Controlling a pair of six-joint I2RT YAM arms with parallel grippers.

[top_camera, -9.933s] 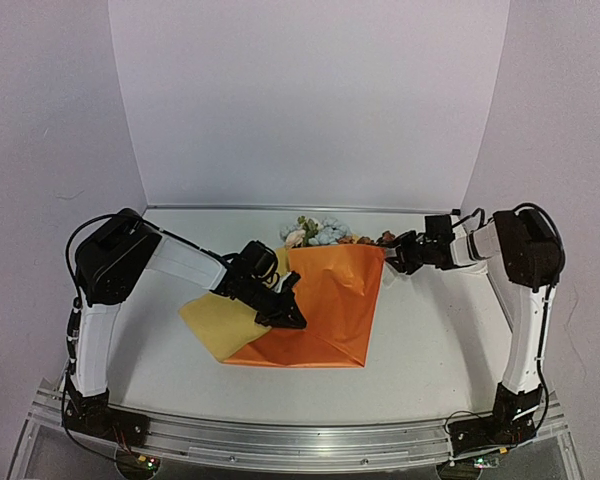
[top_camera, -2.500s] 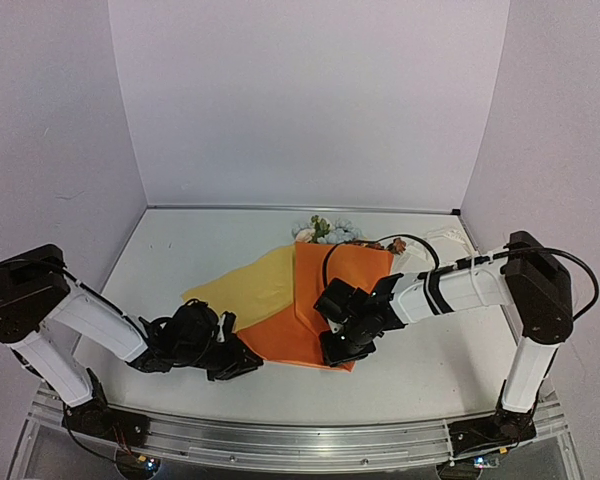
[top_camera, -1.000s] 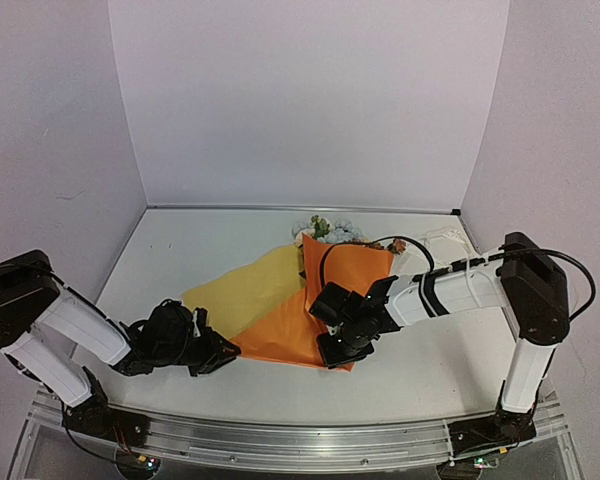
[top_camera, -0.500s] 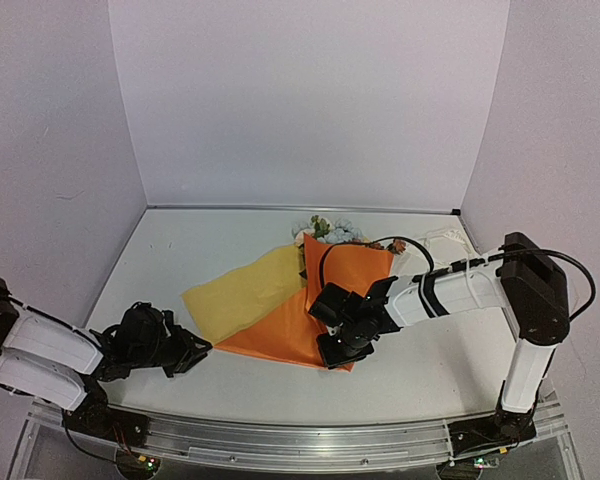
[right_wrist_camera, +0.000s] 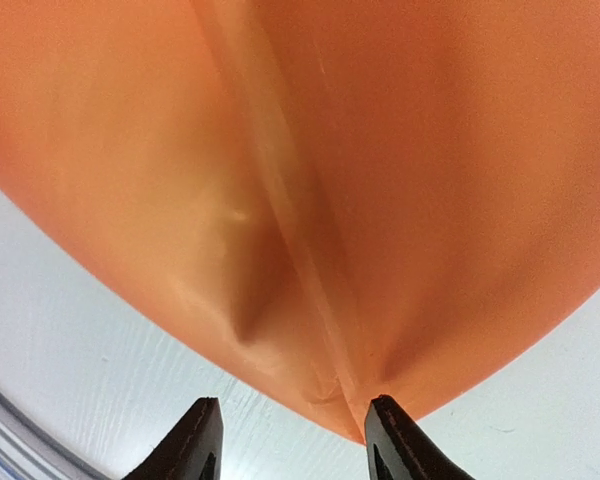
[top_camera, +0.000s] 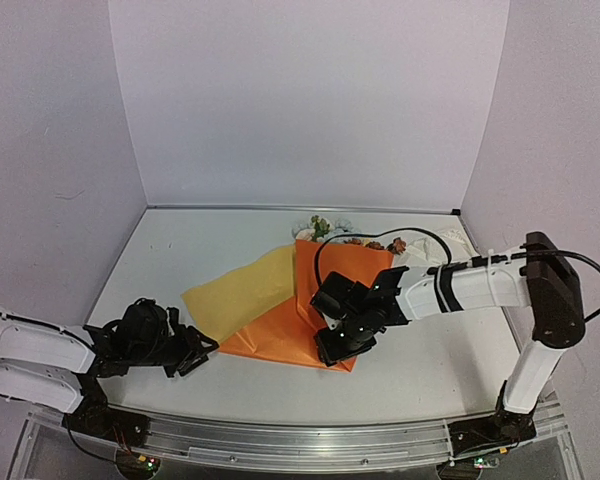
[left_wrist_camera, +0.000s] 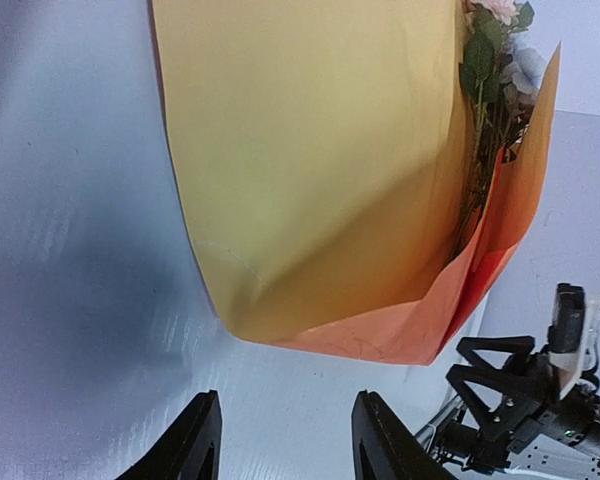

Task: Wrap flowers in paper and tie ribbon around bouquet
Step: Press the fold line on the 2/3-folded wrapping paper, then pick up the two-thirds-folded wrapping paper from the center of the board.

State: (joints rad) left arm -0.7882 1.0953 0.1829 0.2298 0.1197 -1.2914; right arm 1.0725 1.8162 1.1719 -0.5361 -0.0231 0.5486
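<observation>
The paper (top_camera: pixel 280 320) lies half folded on the table, its yellow face to the left and its orange face to the right. The flowers (top_camera: pixel 323 227) stick out at its far end; the left wrist view shows their stems (left_wrist_camera: pixel 477 150) lying between the two layers. My left gripper (top_camera: pixel 195 350) stands open on the table, a little short of the paper's near left corner (left_wrist_camera: pixel 380 345). My right gripper (top_camera: pixel 332 348) is open low over the orange fold's near tip (right_wrist_camera: pixel 355 425), which lies just beyond its fingertips. The ribbon (top_camera: pixel 442 243) lies in a pale heap at the back right.
White walls close the table at the back and on both sides. A metal rail (top_camera: pixel 300 440) runs along the near edge. The right arm's forearm (top_camera: pixel 460 285) reaches across the table's right half. The left arm (top_camera: pixel 40 350) lies low at the near left.
Both grippers are still open. The left one has just moved slightly to the right, toward the paper's near left corner. The orange flap still stands raised.
</observation>
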